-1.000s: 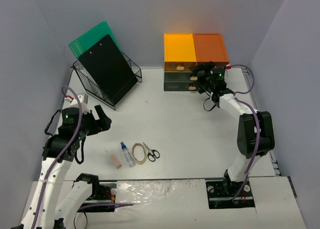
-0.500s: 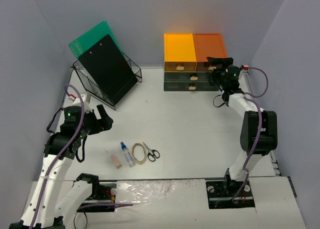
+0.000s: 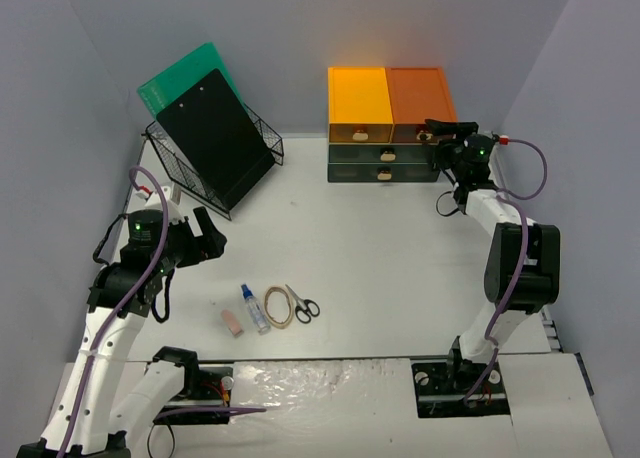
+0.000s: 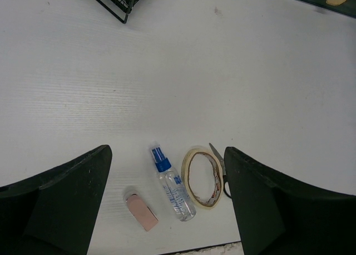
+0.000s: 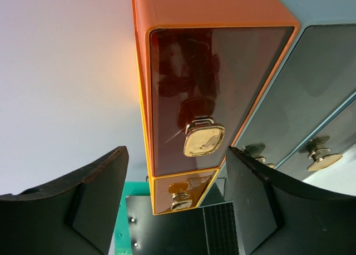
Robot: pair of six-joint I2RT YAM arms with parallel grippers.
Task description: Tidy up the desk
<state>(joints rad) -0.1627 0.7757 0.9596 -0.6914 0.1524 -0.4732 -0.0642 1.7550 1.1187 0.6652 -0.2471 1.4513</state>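
On the white desk (image 3: 385, 253) near its front edge lie a pink eraser (image 3: 232, 323), a blue-capped spray bottle (image 3: 255, 309), a ring of tape (image 3: 278, 306) and black-handled scissors (image 3: 304, 305). My left gripper (image 3: 205, 236) hovers open above and to their left. In the left wrist view the eraser (image 4: 142, 211), bottle (image 4: 173, 184) and tape (image 4: 202, 177) show between its fingers (image 4: 67, 194), far below. My right gripper (image 3: 440, 133) is open at the dark orange drawer front (image 5: 211, 77). The drawer's gold knob (image 5: 204, 139) sits between the open jaws, untouched.
The drawer unit (image 3: 390, 98) with orange tops and dark lower drawers stands at the back. A black wire basket (image 3: 262, 138) at the back left holds a black clipboard (image 3: 215, 133) and a green board (image 3: 185, 73). Grey walls close in both sides.
My right gripper has swung right from the dark lower drawers to the upper right orange drawer's knob, and its jaws have narrowed somewhat. The left arm shifted slightly.
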